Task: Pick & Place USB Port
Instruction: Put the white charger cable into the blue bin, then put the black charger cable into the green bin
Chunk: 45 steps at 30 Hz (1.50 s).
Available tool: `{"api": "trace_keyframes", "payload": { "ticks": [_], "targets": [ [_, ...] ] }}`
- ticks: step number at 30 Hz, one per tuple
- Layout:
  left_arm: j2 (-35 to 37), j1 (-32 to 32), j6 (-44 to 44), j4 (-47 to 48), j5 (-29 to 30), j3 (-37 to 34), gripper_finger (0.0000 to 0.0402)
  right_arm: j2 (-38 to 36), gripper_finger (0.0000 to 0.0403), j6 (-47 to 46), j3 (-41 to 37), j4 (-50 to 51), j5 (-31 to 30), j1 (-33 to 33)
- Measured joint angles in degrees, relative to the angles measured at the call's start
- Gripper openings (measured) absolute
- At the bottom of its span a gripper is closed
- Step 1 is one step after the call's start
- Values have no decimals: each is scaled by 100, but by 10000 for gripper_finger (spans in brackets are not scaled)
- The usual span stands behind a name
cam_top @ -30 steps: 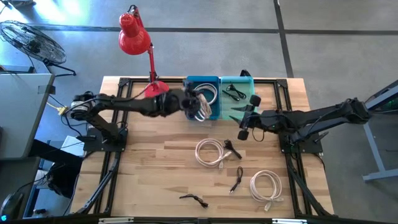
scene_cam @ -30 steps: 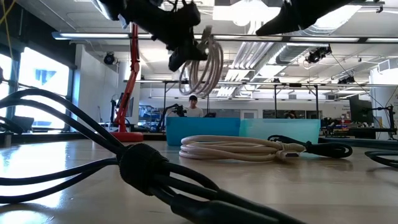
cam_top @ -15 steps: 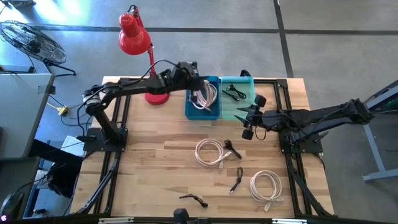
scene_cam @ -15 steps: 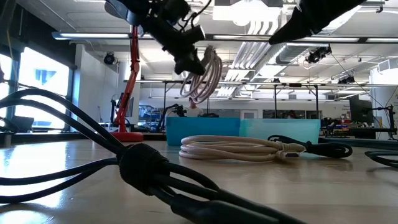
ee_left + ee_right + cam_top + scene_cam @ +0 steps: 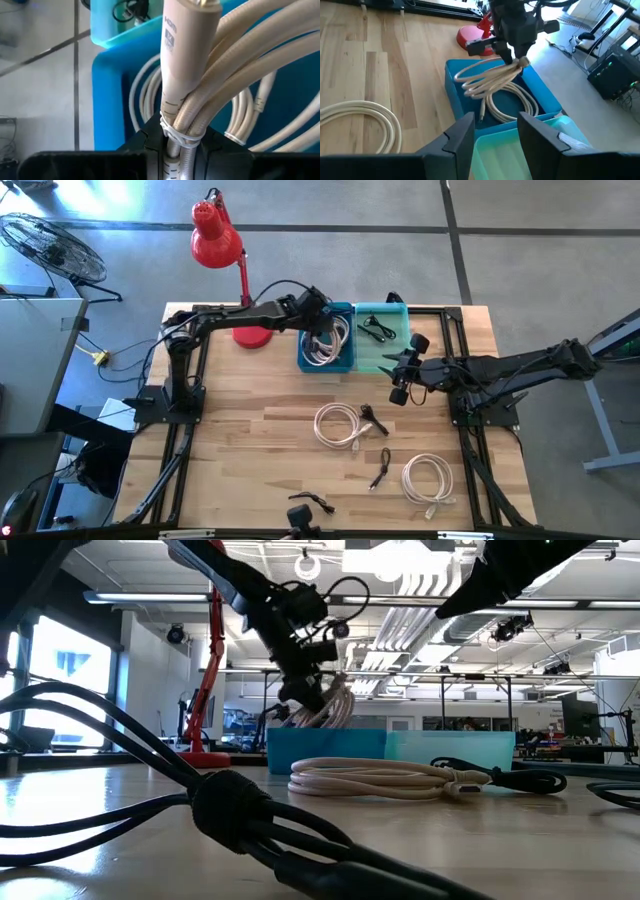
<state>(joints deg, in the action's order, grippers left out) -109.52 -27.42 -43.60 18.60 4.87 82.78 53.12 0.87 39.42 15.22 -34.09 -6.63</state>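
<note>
My left gripper [image 5: 318, 322] is over the blue bin [image 5: 304, 358], shut on a tied coil of cream cable [image 5: 487, 80] with a cream plug [image 5: 182, 45] lying along the bundle. The coil dips to the bin's rim in the low view [image 5: 322, 708]. A second cream coil [image 5: 514, 102] lies on the bin's floor. My right gripper [image 5: 399, 377] hovers open near the teal bin [image 5: 392, 352], touching nothing. Two more cream coils [image 5: 338, 423] [image 5: 428, 477] lie flat on the table. My left gripper [image 5: 180, 150] pinches the cream coil between its two fingers at the tied neck [image 5: 176, 134], just below the plug. The fingers come from above, slanting toward the table's right [image 5: 512, 40]. The coil hangs out below them into the blue bin; whether it touches the coil underneath, I cannot tell.
A black cable [image 5: 376, 330] lies in the teal bin. Short black cables lie on the wood [image 5: 373, 418] [image 5: 381, 468] [image 5: 312, 502]. A red desk lamp [image 5: 232, 250] stands at the far edge, left of the bins. A thick black cable [image 5: 230, 810] fills the low view's foreground.
My left gripper has swung toward the far edge and then come down over the blue bin, carrying the cream coil. The coil hung high above the bin before; its lower loops now reach the rim. My right arm has barely shifted.
</note>
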Motion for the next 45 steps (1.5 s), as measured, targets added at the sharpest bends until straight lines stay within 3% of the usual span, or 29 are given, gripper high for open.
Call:
{"api": "trace_keyframes", "payload": {
  "ticks": [7, 12, 21, 24, 29, 33, 36, 41, 45],
  "targets": [
    [-254, -57, -221, 154, 376, 246, 42, 17, 140, -231, 0, 119, -2, 0],
    [-409, -169, -286, 203, 11, 376, 43, 17, 140, -241, -2, 212, 37, 0],
    [-412, -104, -685, 205, 358, 372, 137, 15, 154, -369, -4, 444, -13, 0],
    [-412, -59, -1002, 206, 742, 372, 162, 15, 162, -370, -4, 528, -15, 0],
    [-163, 170, -1232, 296, 2026, 365, 187, 15, 169, -398, -4, 600, 66, 0],
    [374, 509, -1229, 653, 2877, 373, 190, 15, 168, -699, -4, 817, 965, 30],
    [900, 846, -1103, 1283, 2937, 371, 190, 53, 168, -1124, -4, 1147, 1833, 28],
    [1801, 1403, -225, 2703, 2384, 376, 190, 382, 169, -1936, -4, 1680, 2634, 28],
    [2308, 1763, 618, 3575, 1546, 372, 191, 939, 169, -2282, -4, 1691, 3123, 20]
  ]
}}
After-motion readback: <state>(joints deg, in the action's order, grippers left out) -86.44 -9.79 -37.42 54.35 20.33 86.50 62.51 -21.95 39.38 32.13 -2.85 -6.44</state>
